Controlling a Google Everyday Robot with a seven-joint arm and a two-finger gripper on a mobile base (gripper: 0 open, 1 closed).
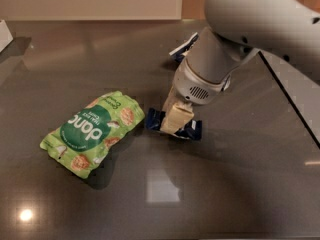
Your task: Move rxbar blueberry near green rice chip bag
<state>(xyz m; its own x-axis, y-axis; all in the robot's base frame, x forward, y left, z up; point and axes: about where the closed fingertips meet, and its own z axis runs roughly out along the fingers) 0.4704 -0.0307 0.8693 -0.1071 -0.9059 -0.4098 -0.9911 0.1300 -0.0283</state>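
The rxbar blueberry (192,130) is a small dark navy wrapper. Its two ends stick out either side of my gripper (176,119), which is shut on its middle from above. The bar sits low over the dark table (225,194), just right of the green rice chip bag (92,133). A narrow gap separates the two. The bag is light green with a dark green circle and white lettering, and lies flat at centre left. My pale arm (240,29) comes down from the upper right.
A navy-and-white chip bag (182,45) lies behind my arm, mostly hidden. A white object (5,34) sits at the far left edge. The table's right edge (290,99) runs diagonally, with a lighter floor beyond.
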